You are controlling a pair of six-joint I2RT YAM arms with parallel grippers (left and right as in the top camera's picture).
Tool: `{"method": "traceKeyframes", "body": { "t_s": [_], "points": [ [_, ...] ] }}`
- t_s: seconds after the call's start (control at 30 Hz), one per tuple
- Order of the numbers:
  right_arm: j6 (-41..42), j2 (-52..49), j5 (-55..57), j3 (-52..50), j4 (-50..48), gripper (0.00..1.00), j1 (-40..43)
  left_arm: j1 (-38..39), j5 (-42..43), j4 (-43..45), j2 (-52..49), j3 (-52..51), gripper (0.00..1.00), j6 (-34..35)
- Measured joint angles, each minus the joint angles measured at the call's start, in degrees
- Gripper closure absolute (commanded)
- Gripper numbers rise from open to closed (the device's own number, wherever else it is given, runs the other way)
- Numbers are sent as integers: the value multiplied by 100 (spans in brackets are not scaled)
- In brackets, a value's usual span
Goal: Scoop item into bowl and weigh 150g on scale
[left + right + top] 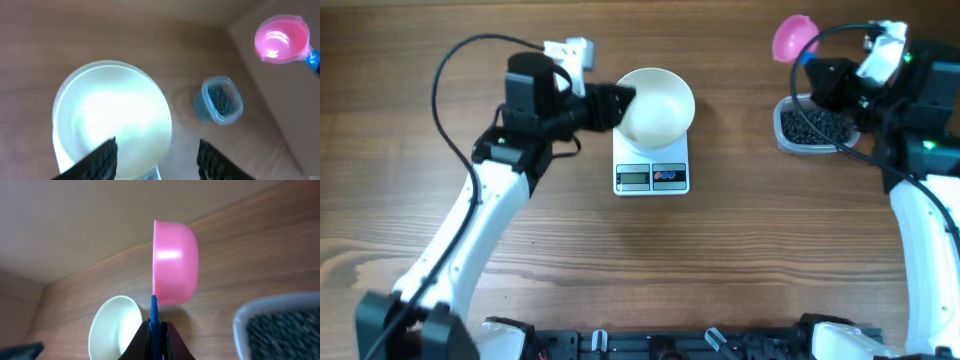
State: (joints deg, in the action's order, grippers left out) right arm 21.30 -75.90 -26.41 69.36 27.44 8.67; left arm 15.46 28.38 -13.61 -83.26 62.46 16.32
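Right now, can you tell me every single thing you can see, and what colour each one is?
table: one, brown wood, under everything
scale: one, white with a grey display and red and blue buttons, middle of the table
bowl: one, white, looks empty, on the scale
tub: one, clear plastic, right side of the table
beans: many, black, tiny, inside the tub
scoop: one, pink with a blue handle, looks empty, in the air near the tub
left jaws: one pair, black, open, one over the bowl and one outside its rim
right jaws: one pair, black, shut on the scoop's blue handle
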Motion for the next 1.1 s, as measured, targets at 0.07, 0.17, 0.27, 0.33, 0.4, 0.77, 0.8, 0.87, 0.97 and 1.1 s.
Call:
{"method": "traceKeyframes", "body": {
  "t_s": [0.07, 0.17, 0.27, 0.33, 0.4, 0.77, 0.8, 0.87, 0.97, 1.1],
  "points": [
    [-83, 35, 28, 2, 122, 96, 74, 238, -210, -632, 225, 4, 60, -177],
    [-175, 37, 120, 2, 254, 96, 87, 730, -546, -1499, 417, 15, 77, -398],
    [-212, 37, 229, 2, 326, 96, 87, 1283, -942, -2140, 404, -15, 85, -540],
    [-216, 37, 271, 2, 343, 96, 87, 1624, -1228, -2234, 372, -111, 88, -595],
    [-216, 37, 295, 2, 345, 96, 87, 1821, -1408, -2201, 291, -247, 89, -621],
    [-216, 37, 363, 2, 350, 96, 87, 1943, -2000, -1043, -925, -723, 96, -817],
    [-214, 37, 365, 2, 350, 96, 87, 1943, -2072, -981, -1027, -726, 96, -839],
    [-216, 37, 378, 2, 350, 96, 87, 1943, -2181, -831, -1180, -737, 96, -863],
    [-216, 37, 378, 2, 356, 96, 87, 1943, -2286, -610, -1281, -748, 96, -879],
    [-214, 37, 409, 2, 389, 96, 87, 1943, -2365, -409, -1294, -750, 96, -879]
  ]
}}
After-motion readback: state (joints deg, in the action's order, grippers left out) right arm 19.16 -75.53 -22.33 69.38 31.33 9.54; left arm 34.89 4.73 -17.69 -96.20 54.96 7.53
